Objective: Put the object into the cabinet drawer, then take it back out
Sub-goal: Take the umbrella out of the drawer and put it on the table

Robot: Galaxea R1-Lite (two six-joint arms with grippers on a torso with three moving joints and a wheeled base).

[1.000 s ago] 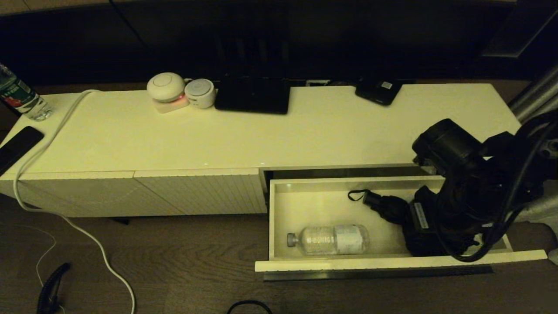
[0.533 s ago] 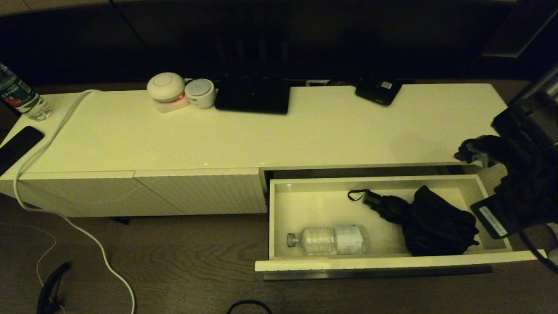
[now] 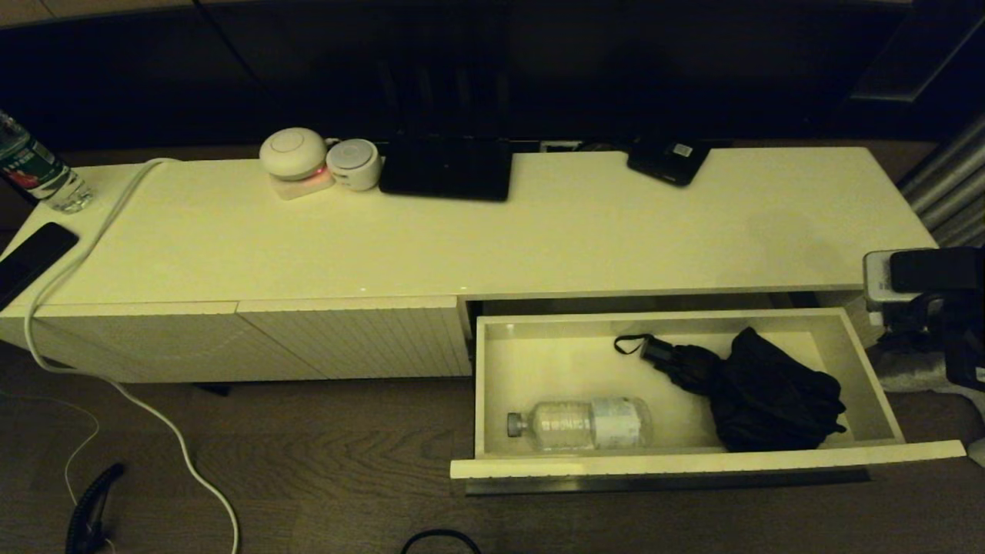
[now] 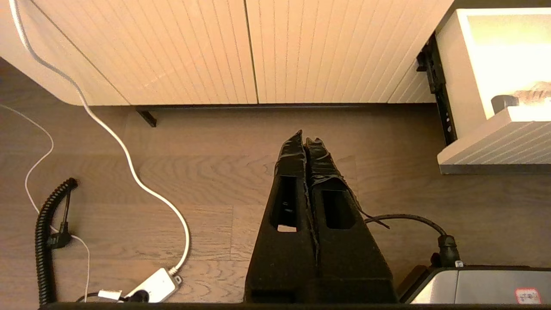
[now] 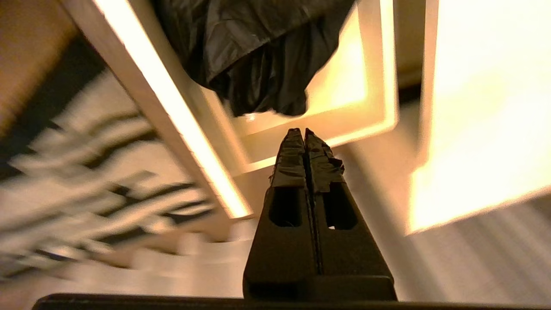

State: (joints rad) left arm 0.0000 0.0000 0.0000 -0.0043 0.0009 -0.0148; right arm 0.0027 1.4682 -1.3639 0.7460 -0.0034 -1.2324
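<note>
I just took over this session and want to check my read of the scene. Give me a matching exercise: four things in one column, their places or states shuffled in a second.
1. folded black umbrella
2. clear water bottle
3. right gripper
4. left gripper

A. shut, above the wooden floor
B. lying at the drawer's left front
C. shut and empty, outside the drawer
D. lying in the drawer's right half

Pairs: 1-D, 2-B, 3-C, 4-A

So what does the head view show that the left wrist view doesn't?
Head view only: the black umbrella and the whole water bottle lying in the cabinet drawer, plus the cabinet top. Left wrist view only: the left gripper, shut and empty, over the wood floor. Both: the drawer's left corner, the ribbed panels and the white cable.
</note>
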